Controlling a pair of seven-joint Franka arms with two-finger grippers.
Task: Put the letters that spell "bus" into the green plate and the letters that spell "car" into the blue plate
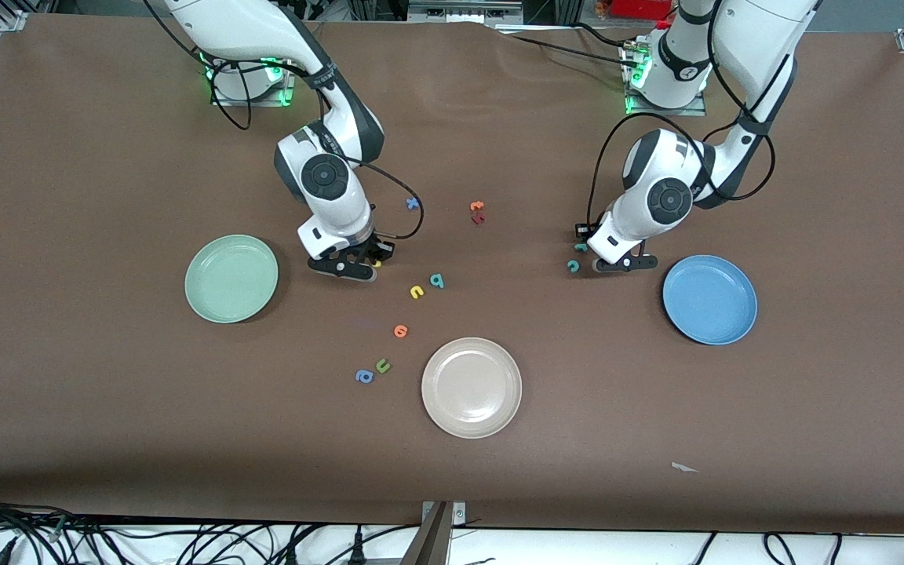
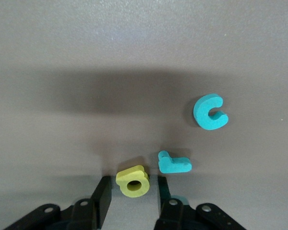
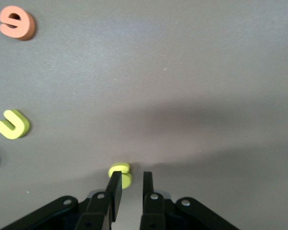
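Grippers both low: left gripper (image 2: 131,199) straddles yellow "a" (image 2: 133,181), jaws apart; right gripper (image 3: 129,191), nearly shut, beside yellow "s" (image 3: 121,174).

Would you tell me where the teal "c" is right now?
The teal "c" lies on the table beside the left gripper, away from the blue plate, with the teal "r" just farther back.

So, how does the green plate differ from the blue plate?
The green plate is pale mint; the blue plate is medium blue. The green plate lies toward the right arm's end of the table, the blue plate toward the left arm's end. Both are round, rimmed, about the same size, and hold no letters.
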